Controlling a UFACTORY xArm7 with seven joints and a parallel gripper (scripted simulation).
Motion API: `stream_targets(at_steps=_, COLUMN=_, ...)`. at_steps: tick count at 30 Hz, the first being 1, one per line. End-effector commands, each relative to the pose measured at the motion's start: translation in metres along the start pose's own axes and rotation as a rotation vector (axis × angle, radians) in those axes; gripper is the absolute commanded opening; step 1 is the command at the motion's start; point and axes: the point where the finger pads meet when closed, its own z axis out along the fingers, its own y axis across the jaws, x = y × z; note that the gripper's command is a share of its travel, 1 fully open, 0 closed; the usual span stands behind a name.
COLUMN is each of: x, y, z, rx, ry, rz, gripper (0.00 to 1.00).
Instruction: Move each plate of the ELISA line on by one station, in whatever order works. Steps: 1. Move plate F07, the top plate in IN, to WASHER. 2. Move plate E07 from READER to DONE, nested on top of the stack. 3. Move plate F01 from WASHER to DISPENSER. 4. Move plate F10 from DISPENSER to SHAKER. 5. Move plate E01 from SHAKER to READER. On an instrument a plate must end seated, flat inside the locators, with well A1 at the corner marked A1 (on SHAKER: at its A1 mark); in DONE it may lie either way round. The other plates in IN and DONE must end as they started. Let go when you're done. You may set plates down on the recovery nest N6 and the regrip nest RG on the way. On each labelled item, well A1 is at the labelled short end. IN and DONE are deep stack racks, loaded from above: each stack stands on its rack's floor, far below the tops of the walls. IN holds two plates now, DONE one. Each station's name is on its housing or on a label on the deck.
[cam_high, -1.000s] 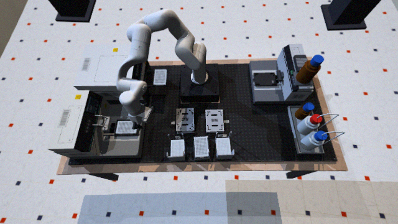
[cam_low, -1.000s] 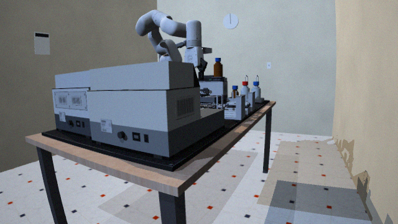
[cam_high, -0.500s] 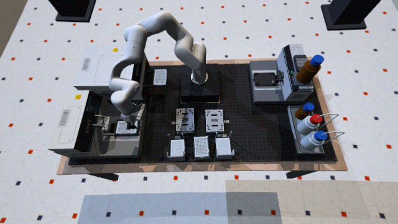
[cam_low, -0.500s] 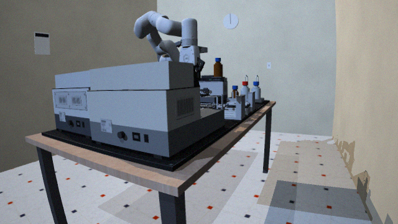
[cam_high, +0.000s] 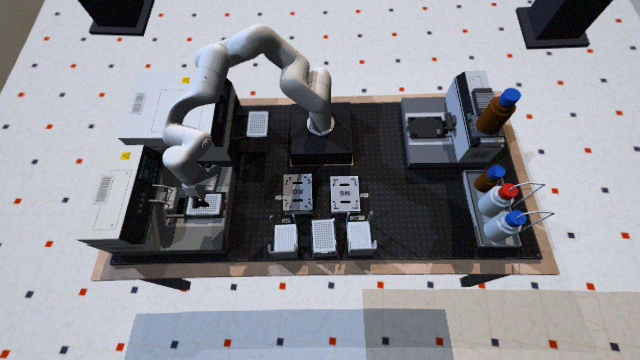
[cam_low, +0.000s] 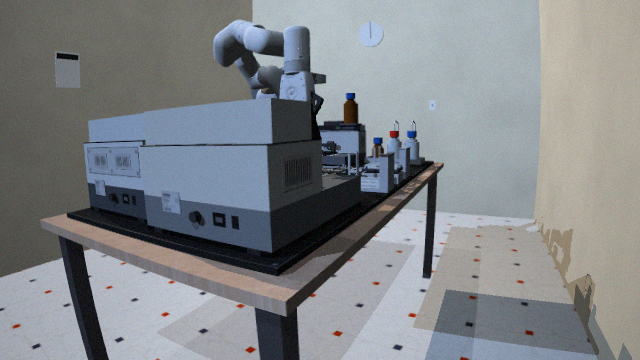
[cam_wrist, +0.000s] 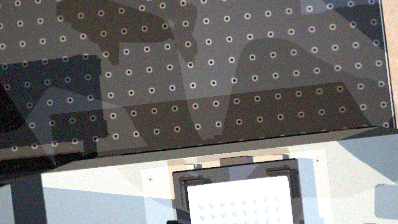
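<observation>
Starting at the left of the deck: two grey instrument housings, the rear one (cam_high: 155, 107) and the front one (cam_high: 112, 205), side by side along the left edge of the black perforated deck (cam_high: 400, 215). On the front instrument's stage, a white well plate (cam_high: 212, 202), seated flat in a dark frame; same plate partly visible at the bottom edge of the wrist view (cam_wrist: 240, 202). Gripper (cam_high: 200, 200) directly above the left part of that plate, fingers spread fully, nothing between them; contact with the plate not determinable. White arm (cam_high: 250, 45) arched from its black pedestal (cam_high: 296, 159) over to that stage.

Further right, a second white plate (cam_high: 257, 123) on the stage beside the rear instrument. At deck centre, two grey nests side by side: one (cam_high: 297, 192) with unreadable lettering, next to nest N6 (cam_high: 345, 193); neither bearing a plate. In front of them, three white plate positions in a row: left (cam_high: 285, 238), middle (cam_high: 323, 235), right (cam_high: 359, 236); left and right within walled racks. Station names and plate labels too small to read.

At right rear, a grey instrument (cam_high: 430, 132) with an unoccupied dark nest, an amber bottle (cam_high: 497, 112) standing on it. At far right, a tray (cam_high: 469, 200) with three bottles.
</observation>
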Motion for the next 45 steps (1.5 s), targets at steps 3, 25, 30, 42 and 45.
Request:
stream_targets(at_steps=3, x=-0.022, y=0.004, z=-0.002, rx=-0.003, ry=-0.001, rz=-0.129, gripper=1.0)
stream_targets(at_steps=25, x=-0.056, y=0.007, z=-0.003, rx=-0.003, ry=-0.001, rz=-0.129, gripper=1.0)
stream_targets(at_steps=30, x=-0.056, y=0.007, z=-0.003, rx=-0.003, ry=-0.001, rz=-0.129, gripper=1.0)
stream_targets(at_steps=42, x=-0.056, y=0.007, z=-0.003, rx=-0.003, ry=-0.001, rz=-0.129, gripper=1.0)
stream_targets(at_steps=45, x=-0.056, y=0.007, z=-0.003, rx=-0.003, ry=-0.001, rz=-0.129, gripper=1.0)
